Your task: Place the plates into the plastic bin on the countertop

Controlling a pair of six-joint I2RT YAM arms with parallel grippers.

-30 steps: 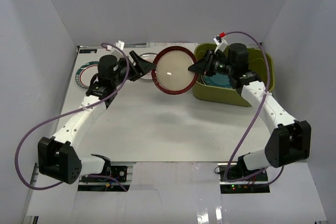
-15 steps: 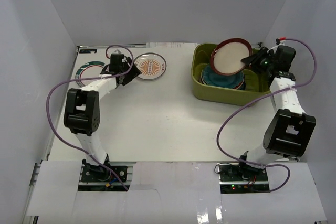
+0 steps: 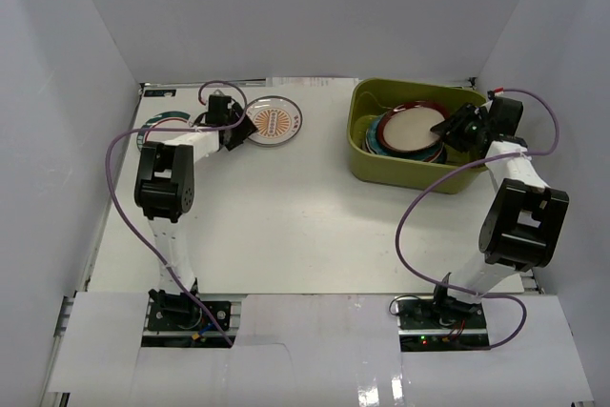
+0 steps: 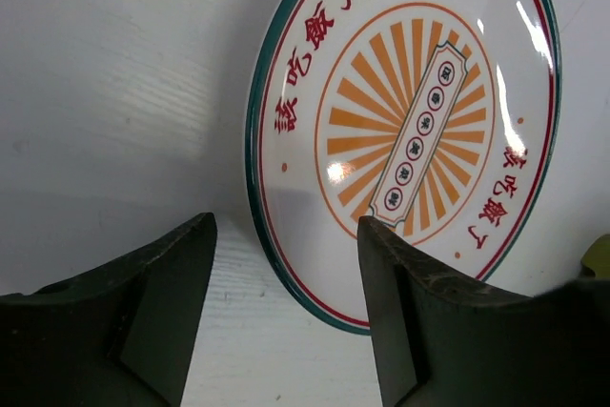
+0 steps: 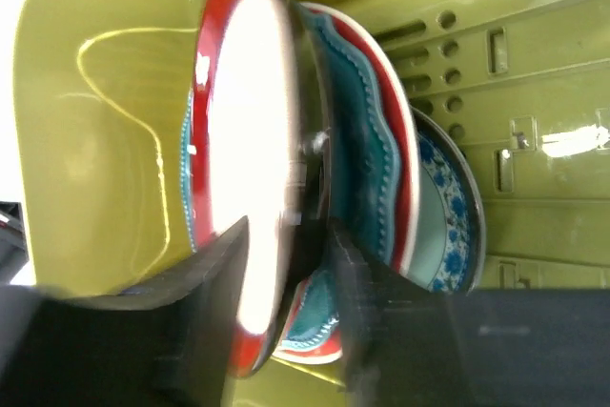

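Note:
The olive-green plastic bin (image 3: 367, 164) stands at the back right of the countertop (image 3: 286, 226). A stack of plates lies in it, the dark-red rimmed plate (image 3: 412, 131) on top. My right gripper (image 3: 453, 128) reaches over the bin's right side, open, its jaws (image 5: 288, 231) straddling that plate's rim (image 5: 214, 73) with a gap. Under it show a teal scalloped plate (image 5: 367, 111) and a blue-and-white one (image 5: 448, 207). My left gripper (image 4: 286, 228) is open at the near rim of the white sunburst plate (image 4: 419, 121), which lies flat on the countertop (image 3: 272, 121).
A teal-rimmed plate (image 3: 157, 126) lies at the far left, partly behind my left arm. White walls enclose the countertop on three sides. Purple cables loop from both arms. The bin's inner wall (image 5: 95, 140) is close to the right fingers.
The dark-red rimmed plate went from mid-table into the bin and came down from a tilt onto the stack. My right jaws have widened. My left gripper has drawn back to the sunburst plate.

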